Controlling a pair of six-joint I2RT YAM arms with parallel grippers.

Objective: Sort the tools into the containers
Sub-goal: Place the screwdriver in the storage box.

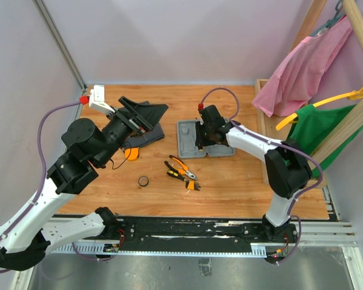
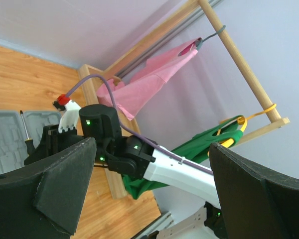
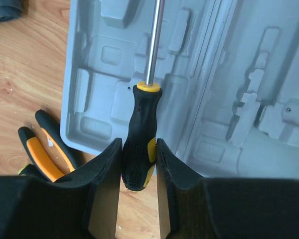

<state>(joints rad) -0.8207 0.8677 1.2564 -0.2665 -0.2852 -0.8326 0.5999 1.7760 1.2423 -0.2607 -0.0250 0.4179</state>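
My right gripper (image 3: 138, 164) is shut on the handle of a black-and-yellow screwdriver (image 3: 140, 134), whose steel shaft points out over the light-grey moulded case (image 3: 229, 74). From above, the right gripper (image 1: 207, 132) hangs over the case (image 1: 187, 145) at mid table. My left gripper (image 1: 144, 110) is raised with its jaws wide open and nothing between them, above the dark grey pouch (image 1: 151, 136). Orange-and-black pliers (image 1: 181, 167) lie in front of the case, beside a small black-and-yellow tool (image 1: 192, 185). A black tape ring (image 1: 143, 181) and a round orange piece (image 1: 131, 153) lie further left.
A wooden rack (image 1: 327, 103) with pink and green garments on hangers stands along the table's right edge. The left wrist view looks past its open fingers (image 2: 55, 189) at the right arm (image 2: 179, 172) and this rack. Grey walls close the back and left sides.
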